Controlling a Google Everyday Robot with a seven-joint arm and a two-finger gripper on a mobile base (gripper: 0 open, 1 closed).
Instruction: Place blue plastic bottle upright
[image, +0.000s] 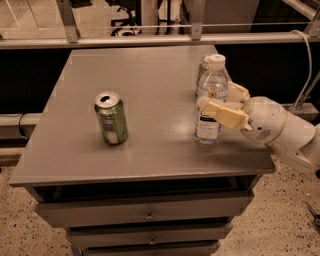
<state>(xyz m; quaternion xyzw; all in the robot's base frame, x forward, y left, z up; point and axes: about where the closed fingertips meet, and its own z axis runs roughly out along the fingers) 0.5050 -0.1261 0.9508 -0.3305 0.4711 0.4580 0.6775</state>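
The bottle (210, 102) stands upright near the right edge of the bench (150, 75), with its base on the grey top and its white cap (216, 61) uppermost. The tool (216, 98) comes in from the right at about mid-height and is closed on the bottle. One tan finger (225, 114) lies across the near side and the other (238, 92) shows behind the far side, so the bottle sits between them. The white arm (280, 132) runs off past the bench's right edge. A silver can (203, 67) stands just behind the bottle and is partly hidden by it; I cannot tell whether they touch. A green can (111, 118) stands upright well to the left, its opened top showing. Drawers (145, 212) sit below the bench top
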